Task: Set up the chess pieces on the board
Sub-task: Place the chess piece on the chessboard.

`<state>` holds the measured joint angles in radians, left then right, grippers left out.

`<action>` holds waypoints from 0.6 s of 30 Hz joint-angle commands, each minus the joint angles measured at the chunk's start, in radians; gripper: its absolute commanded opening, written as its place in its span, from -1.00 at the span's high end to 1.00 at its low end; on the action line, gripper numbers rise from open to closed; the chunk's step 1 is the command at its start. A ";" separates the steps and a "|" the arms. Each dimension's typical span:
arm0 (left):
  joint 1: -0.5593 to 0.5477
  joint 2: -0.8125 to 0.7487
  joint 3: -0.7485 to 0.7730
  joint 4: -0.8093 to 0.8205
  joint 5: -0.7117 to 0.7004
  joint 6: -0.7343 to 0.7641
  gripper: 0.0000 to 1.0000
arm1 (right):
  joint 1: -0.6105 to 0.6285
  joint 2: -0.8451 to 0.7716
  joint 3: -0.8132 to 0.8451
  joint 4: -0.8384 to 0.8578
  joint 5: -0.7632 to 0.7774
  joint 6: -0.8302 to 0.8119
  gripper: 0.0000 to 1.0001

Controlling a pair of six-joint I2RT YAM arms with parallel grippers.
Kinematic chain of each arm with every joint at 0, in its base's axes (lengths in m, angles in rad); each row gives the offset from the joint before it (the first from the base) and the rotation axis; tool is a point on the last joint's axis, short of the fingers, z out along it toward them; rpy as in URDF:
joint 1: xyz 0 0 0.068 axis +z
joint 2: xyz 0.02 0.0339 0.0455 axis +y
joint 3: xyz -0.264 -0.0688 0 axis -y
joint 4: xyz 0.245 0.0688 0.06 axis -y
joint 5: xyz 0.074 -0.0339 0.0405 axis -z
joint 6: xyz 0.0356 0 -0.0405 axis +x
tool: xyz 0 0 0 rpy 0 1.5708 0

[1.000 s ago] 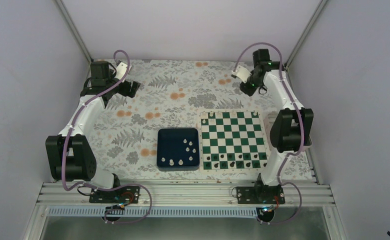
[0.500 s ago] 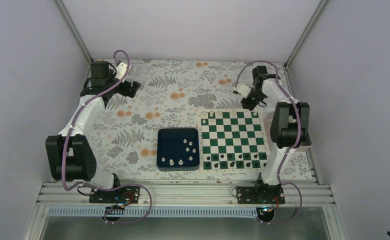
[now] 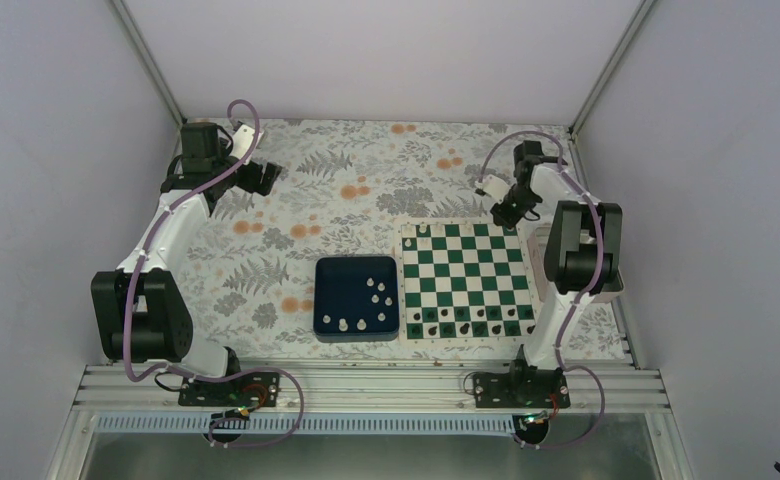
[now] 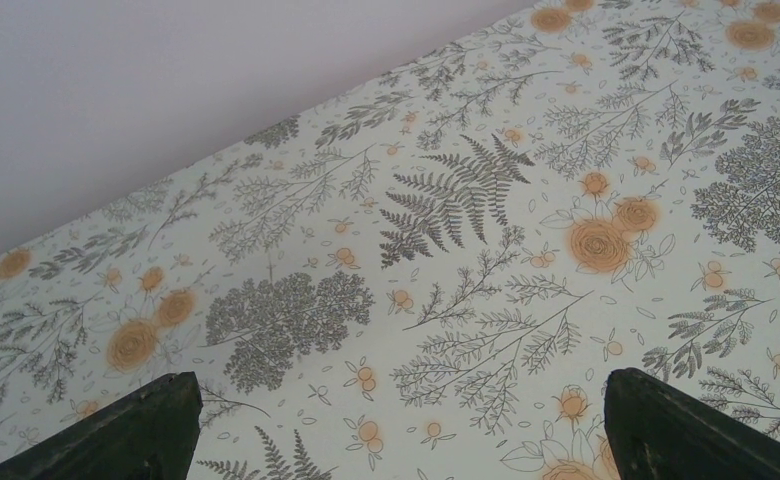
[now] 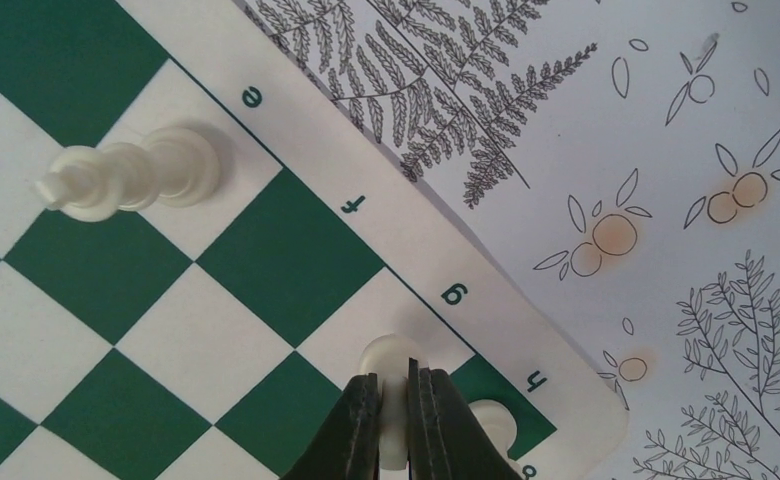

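Note:
My right gripper (image 5: pixel 394 378) is shut on a small white chess piece (image 5: pixel 390 355), whose round base sits over the white square by the letter g at the far right of the board (image 5: pixel 266 250). Another white piece (image 5: pixel 131 180) stands on the e square, and one (image 5: pixel 493 425) shows on the h corner beside my fingers. From above, the right gripper (image 3: pixel 507 212) hangs at the board's (image 3: pixel 466 275) far right corner. Several white pieces (image 3: pixel 376 290) lie in the blue tray. The left gripper (image 4: pixel 396 430) is open over bare cloth, holding nothing.
The dark blue tray (image 3: pixel 318 300) lies left of the board. Black pieces (image 3: pixel 466 322) fill the board's near rows. Several white pieces (image 3: pixel 418 234) stand at its far left corner. The left gripper (image 3: pixel 262 176) hovers at the far left of the flowered tablecloth.
The right arm has swung nearer and lower, carrying the gripper from behind the board to its far right corner. The left arm has not moved.

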<state>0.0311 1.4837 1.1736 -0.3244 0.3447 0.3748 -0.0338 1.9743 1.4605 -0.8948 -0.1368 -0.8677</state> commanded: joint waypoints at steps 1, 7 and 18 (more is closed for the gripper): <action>0.006 -0.002 0.013 -0.002 0.021 0.007 -1.00 | -0.016 0.029 -0.006 0.021 -0.002 -0.016 0.86; 0.006 -0.004 0.013 -0.005 0.020 0.007 -1.00 | -0.018 0.049 -0.001 0.024 -0.014 -0.017 0.85; 0.006 -0.004 0.011 -0.004 0.021 0.009 -1.00 | -0.018 0.052 -0.012 0.016 -0.013 -0.021 0.80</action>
<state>0.0311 1.4837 1.1736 -0.3260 0.3466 0.3748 -0.0422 2.0121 1.4597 -0.8810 -0.1413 -0.8734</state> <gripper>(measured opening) 0.999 0.087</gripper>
